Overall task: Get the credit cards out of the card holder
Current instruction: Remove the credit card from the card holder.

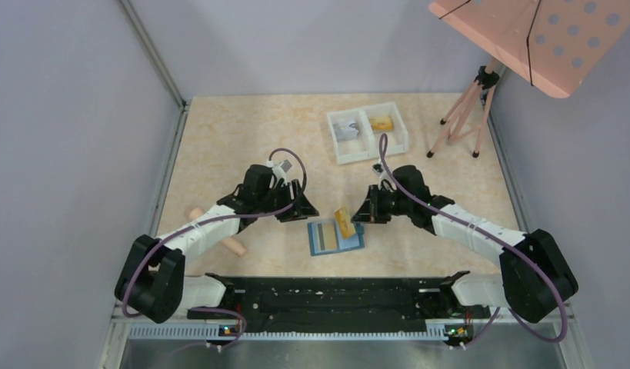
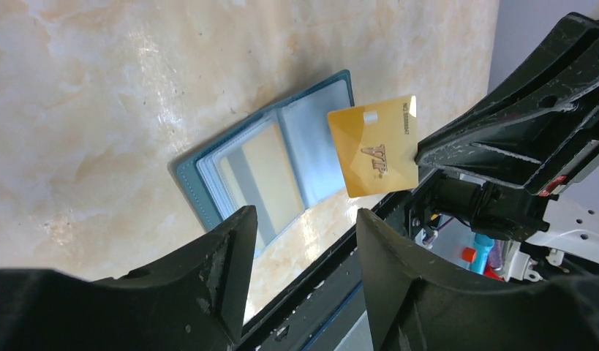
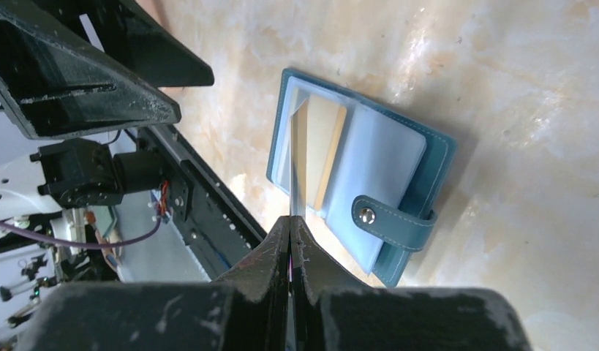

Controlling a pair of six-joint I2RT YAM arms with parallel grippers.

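Note:
The teal card holder (image 1: 350,240) lies open on the table between the two arms, its snap tab (image 3: 395,223) hanging off one side. My right gripper (image 3: 290,219) is shut on a gold credit card (image 2: 374,146), holding it upright by one edge just above the holder's right half. In the right wrist view that card (image 3: 297,157) shows edge-on. Another gold card (image 2: 270,172) sits in a clear pocket of the holder. My left gripper (image 2: 303,219) hovers open at the holder's left side with nothing between its fingers.
A white two-compartment tray (image 1: 365,156) stands behind the holder with a greyish card (image 1: 345,129) and an orange card (image 1: 381,123) in it. A pink tripod stand (image 1: 465,115) is at the back right. A pinkish stick (image 1: 235,247) lies under the left arm.

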